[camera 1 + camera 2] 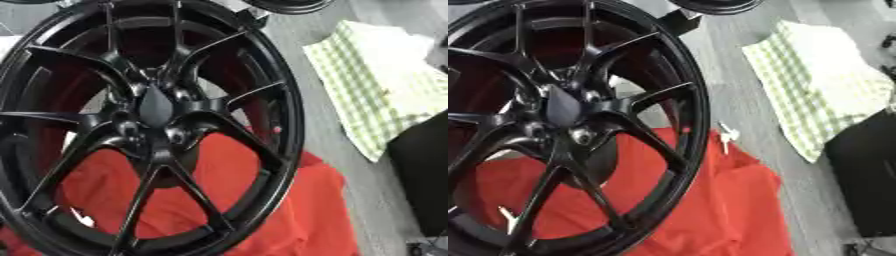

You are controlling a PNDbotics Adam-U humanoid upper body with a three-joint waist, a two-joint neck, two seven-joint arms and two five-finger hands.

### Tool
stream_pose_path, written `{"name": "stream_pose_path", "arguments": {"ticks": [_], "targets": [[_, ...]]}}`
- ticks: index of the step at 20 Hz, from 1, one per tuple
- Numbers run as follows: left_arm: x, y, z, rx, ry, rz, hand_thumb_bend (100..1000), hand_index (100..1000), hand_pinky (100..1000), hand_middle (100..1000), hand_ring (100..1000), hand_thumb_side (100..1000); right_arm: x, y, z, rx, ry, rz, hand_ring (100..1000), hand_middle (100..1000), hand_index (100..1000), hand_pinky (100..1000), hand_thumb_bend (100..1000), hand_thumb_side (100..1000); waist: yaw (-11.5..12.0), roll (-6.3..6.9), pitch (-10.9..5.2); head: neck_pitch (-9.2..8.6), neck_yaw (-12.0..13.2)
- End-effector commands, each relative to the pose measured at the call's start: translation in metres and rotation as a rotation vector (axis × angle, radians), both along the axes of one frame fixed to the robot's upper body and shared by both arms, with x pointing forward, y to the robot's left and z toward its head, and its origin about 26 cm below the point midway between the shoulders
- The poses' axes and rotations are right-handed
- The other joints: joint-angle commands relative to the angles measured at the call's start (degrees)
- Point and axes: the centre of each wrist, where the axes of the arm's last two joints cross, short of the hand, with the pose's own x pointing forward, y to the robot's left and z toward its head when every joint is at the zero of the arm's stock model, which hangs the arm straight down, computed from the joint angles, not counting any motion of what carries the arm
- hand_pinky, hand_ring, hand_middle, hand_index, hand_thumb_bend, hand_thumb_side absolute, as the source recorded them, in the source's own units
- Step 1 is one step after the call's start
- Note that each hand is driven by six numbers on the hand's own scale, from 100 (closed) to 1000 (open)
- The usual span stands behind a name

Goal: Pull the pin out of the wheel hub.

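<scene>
- Black wheel hub [149,125] fills the left and centre of the frame, face up, tilted, spokes fanning out from a dark centre cap [156,107].
- Lug holes ring the cap; right eye view shows one hole with a pale glint [582,135] just below the cap. Can't tell if that is the pin.
- Red cloth [306,210] lies under the wheel, showing through the spoke gaps and spilling out lower right.
- Right eye view only: small white pin-like piece [726,136] on the grey floor at the red cloth's upper edge, just beside the rim's right side. In the left eye view the rim hides that spot.
- Right eye view also shows a white sliver [507,216] between the lower-left spokes.
- Green-and-white checked cloth [376,85] upper right, apart from the wheel.
- Black block [424,175] at the right edge, below the checked cloth.
- Neither hand shows in either view, so what they hold can't be told.
</scene>
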Motion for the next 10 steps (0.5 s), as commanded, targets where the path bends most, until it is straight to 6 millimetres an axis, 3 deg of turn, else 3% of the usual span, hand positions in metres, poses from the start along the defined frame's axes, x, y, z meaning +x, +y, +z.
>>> {"name": "stream_pose_path", "arguments": {"ticks": [1,3,5,7,10], "targets": [[-0.002,0.002,0.007,0.013,-0.026,0.006,100,732,715,683,703,856,-0.006,-0.003,0.022,-0.029,-0.075,-0.014,885,851,874,893,335,282,-0.3,-0.05,-0.84,0.32,0.0],[-0.002,0.002,0.007,0.013,-0.026,0.006,100,732,715,683,703,856,-0.005,0.0,0.024,-0.019,-0.108,-0.003,865,830,853,886,309,265,-0.3,-0.06,-0.85,0.32,0.0],[-0.002,0.002,0.007,0.013,-0.026,0.006,100,732,715,684,703,855,-0.005,0.005,0.027,0.015,-0.169,0.019,818,774,787,867,110,211,-0.2,-0.06,-0.84,0.32,0.0],[-0.002,0.001,0.007,0.013,-0.026,0.005,100,732,715,683,703,855,-0.004,0.015,0.031,0.071,-0.251,0.043,768,712,733,847,100,109,-0.2,-0.04,-0.83,0.32,-0.1],[-0.002,0.0,0.008,0.012,-0.03,0.002,100,732,715,683,703,853,-0.003,0.045,0.037,0.17,-0.381,0.123,734,663,696,842,100,167,-0.1,0.04,-0.79,0.32,-0.2]]}}
